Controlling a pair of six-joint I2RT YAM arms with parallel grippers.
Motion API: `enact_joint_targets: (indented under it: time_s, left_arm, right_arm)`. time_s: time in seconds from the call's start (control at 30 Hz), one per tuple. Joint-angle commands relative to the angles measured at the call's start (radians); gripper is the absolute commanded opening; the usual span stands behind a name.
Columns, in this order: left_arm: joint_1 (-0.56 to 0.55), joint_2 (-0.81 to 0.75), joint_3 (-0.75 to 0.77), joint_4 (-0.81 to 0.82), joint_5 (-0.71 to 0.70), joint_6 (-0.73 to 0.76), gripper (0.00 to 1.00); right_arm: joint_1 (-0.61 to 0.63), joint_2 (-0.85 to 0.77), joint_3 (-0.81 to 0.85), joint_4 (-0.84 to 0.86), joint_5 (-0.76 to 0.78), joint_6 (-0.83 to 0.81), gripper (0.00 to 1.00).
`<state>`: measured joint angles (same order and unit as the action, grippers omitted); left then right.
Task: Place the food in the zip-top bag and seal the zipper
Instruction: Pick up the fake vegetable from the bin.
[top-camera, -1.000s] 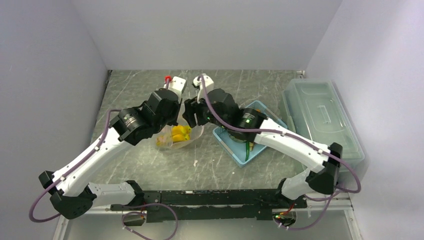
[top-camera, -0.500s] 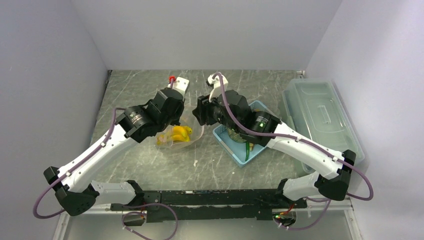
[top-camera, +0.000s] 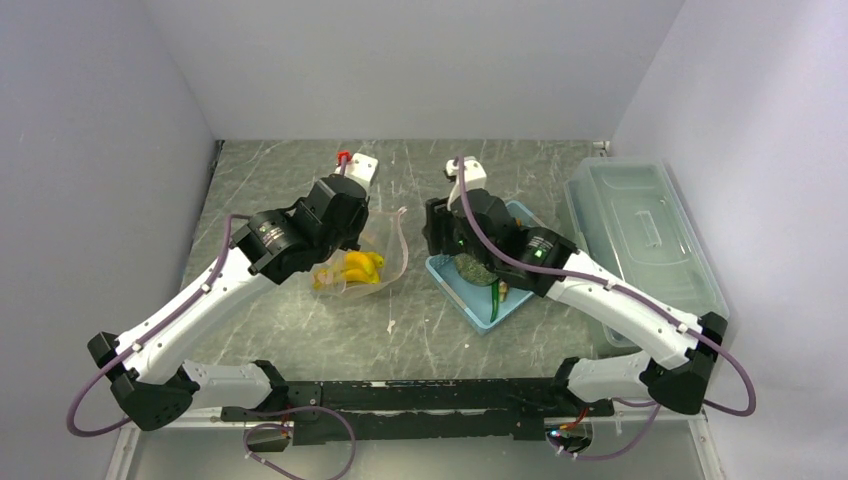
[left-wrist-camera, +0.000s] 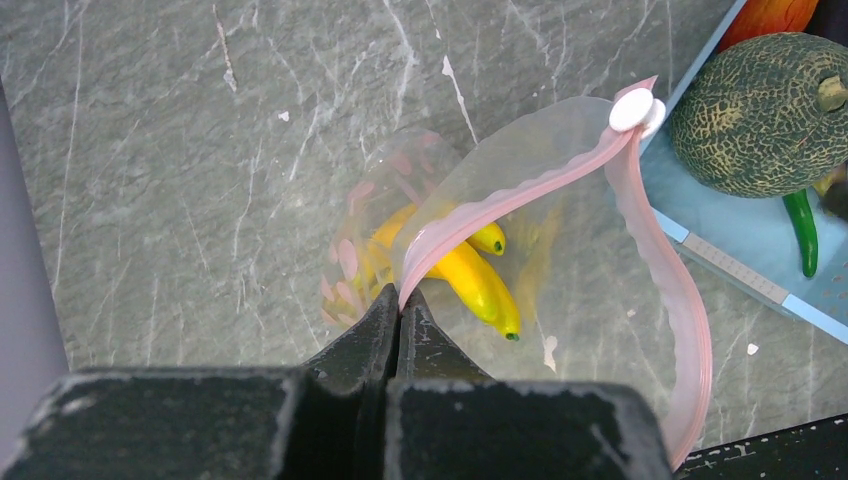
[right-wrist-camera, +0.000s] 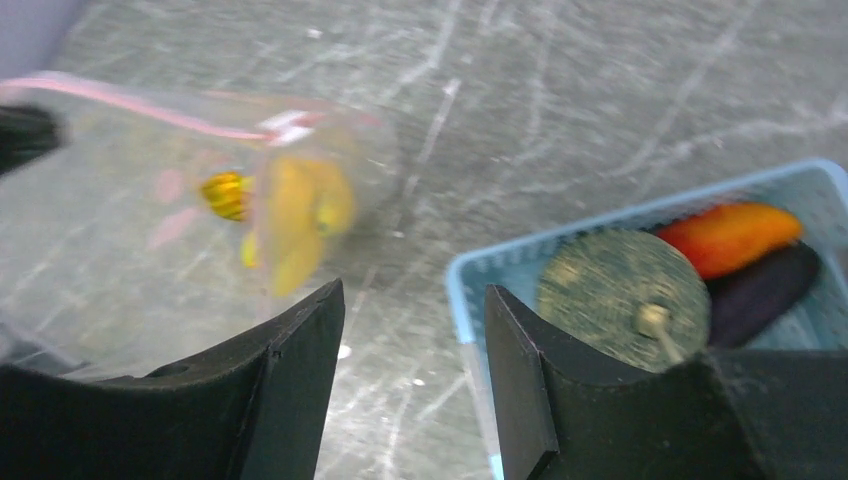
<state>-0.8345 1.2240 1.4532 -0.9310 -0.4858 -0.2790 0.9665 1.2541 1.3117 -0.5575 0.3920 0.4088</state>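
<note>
the zip-top bag (left-wrist-camera: 540, 170), a clear crinkled film with faint pink printed patches, lies on the grey marbled desk (left-wrist-camera: 150, 150) just left of the light-blue basket (left-wrist-camera: 740, 268), its mouth gaping toward the basket. the zipper (left-wrist-camera: 688, 320), a pale-pink strip, follows the mouth edge. one lip rises from the left gripper to a white slider (left-wrist-camera: 636, 108) at the far corner. the other lip curves back down the right side, apart from the first, so the mouth is unsealed. the left gripper (left-wrist-camera: 400, 300) is closed, its fingertips pinching the near end of the zipper and holding that lip up off the desk. inside the bag a yellow banana bunch (left-wrist-camera: 470, 275) with dark tips rests on the lower film. the basket holds a netted grey-green melon (left-wrist-camera: 765, 115), an orange carrot (left-wrist-camera: 765, 15), a dark purple eggplant (right-wrist-camera: 765, 290) and a long thin green pod (left-wrist-camera: 808, 235) beside the melon. the right gripper (right-wrist-camera: 412, 295) hangs above the desk between bag and basket, jaws apart with nothing between them. a large clear lidded box (top-camera: 640, 240) stands at the right of the desk.
</note>
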Motion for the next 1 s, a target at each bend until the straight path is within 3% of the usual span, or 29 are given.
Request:
enact_joint_targets:
  time_s: [0.0,0.47,0.97]
  left_arm:
    - [0.001,0.001,0.034,0.0,-0.015,-0.014,0.0]
    - [0.001,0.013,0.036,0.008,-0.012,-0.005,0.0]
    - [0.0,0.012,0.033,0.001,-0.022,-0.006,0.0]
  right_arm:
    - [-0.103,-0.064,-0.052,-0.078,0.016,0.022,0.57]
    - [-0.328,-0.042,-0.119,-0.148,-0.097,-0.088,0.58]
    - [-0.427,0.042,-0.19,-0.127,-0.219,-0.141,0.52]
